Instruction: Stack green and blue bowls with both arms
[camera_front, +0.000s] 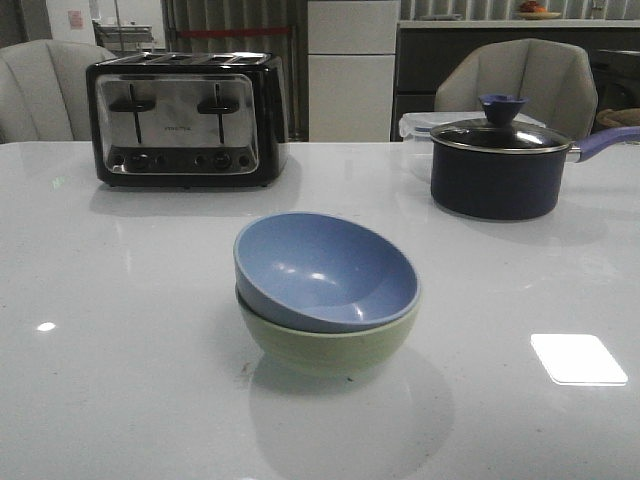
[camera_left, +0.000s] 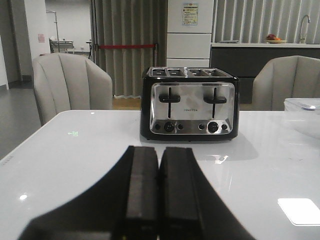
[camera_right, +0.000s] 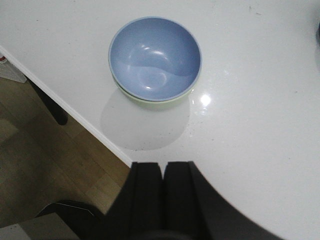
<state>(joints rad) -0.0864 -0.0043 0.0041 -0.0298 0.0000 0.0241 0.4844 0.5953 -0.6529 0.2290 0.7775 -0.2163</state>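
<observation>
The dusty blue bowl (camera_front: 325, 270) sits tilted inside the pale green bowl (camera_front: 330, 345) at the middle of the white table. The stack also shows in the right wrist view, blue bowl (camera_right: 155, 57) over the green bowl's rim (camera_right: 155, 103). My right gripper (camera_right: 163, 167) is shut and empty, high above the table's near edge, well apart from the bowls. My left gripper (camera_left: 158, 152) is shut and empty, high over the table, facing the toaster. Neither arm shows in the front view.
A black and chrome toaster (camera_front: 186, 120) stands at the back left and shows in the left wrist view (camera_left: 192, 102). A dark lidded saucepan (camera_front: 500, 160) with a blue handle stands at the back right before a clear container (camera_front: 418, 128). Chairs stand behind the table.
</observation>
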